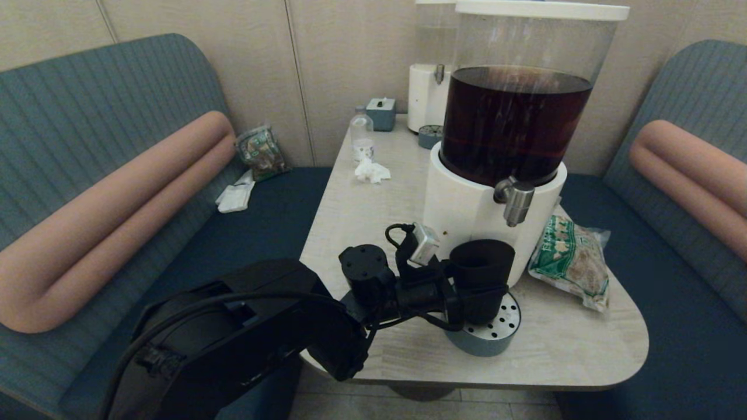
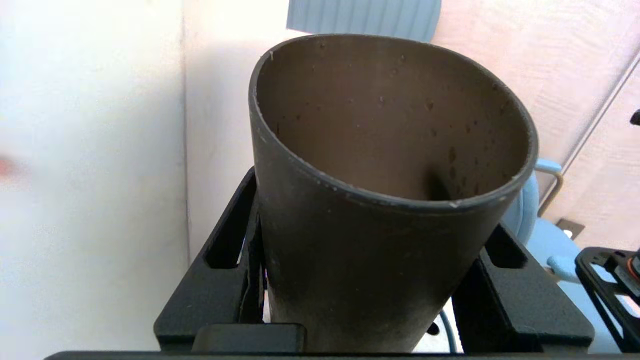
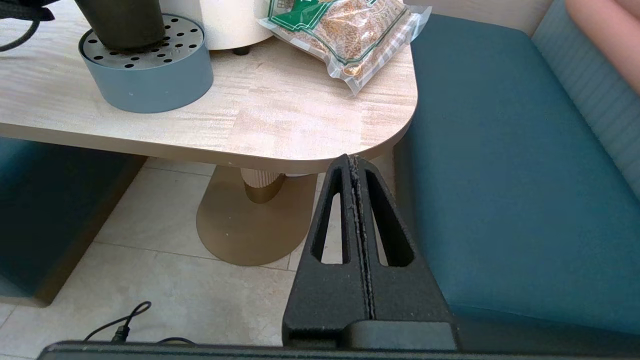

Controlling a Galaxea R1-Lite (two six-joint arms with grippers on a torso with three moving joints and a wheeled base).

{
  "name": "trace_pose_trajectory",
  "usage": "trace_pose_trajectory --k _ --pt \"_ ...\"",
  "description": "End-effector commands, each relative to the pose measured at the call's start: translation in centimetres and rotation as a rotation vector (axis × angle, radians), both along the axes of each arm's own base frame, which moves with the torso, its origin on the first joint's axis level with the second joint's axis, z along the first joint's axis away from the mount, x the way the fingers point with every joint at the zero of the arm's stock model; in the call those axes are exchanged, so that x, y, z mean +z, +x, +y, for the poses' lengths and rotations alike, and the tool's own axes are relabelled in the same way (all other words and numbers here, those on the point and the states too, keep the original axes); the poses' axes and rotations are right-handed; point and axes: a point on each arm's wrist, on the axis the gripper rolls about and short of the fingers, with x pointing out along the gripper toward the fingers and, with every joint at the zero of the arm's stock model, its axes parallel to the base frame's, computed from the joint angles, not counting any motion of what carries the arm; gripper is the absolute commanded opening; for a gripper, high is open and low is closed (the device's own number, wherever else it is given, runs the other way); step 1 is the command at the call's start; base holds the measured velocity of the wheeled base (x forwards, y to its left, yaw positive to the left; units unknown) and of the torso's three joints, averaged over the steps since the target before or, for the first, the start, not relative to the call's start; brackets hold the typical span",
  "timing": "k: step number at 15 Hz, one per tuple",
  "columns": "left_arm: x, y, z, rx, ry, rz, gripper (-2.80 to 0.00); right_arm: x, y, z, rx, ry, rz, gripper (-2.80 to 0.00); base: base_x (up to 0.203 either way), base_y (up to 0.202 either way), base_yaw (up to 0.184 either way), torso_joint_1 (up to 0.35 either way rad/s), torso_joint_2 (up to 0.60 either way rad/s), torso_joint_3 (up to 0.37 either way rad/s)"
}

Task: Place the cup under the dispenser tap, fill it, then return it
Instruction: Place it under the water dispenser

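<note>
While your left gripper (image 1: pixel 475 289) pinches the cup (image 1: pixel 481 274) low on both sides, you see a near-black, slightly see-through tapered tumbler, handleless, upright on the perforated drip tray (image 1: pixel 502 332) near the table's (image 1: pixel 373 233) front edge, just below and beside the dispenser tap (image 1: pixel 515 199). Inside, its wall shows only scattered droplets. Your right gripper (image 3: pixel 356 170) hangs below the table's front corner, fingers pressed together; the green snack bag's (image 1: pixel 569 256) writing cannot be read.
</note>
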Motion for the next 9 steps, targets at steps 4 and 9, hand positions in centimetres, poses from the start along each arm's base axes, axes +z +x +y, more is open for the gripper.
trace_pose_trajectory --k 4,9 --pt "-1.00 0.47 -0.31 -0.002 0.002 -0.007 -2.80 0.00 0.00 0.00 0.001 0.000 0.000 -2.80 0.000 0.000 0.000 0.000 0.00 0.000" --pt "-0.90 0.46 -0.40 -0.005 -0.002 -0.006 0.00 0.00 0.00 0.00 0.001 0.000 0.000 -2.80 0.000 0.000 0.000 0.000 0.00 0.000"
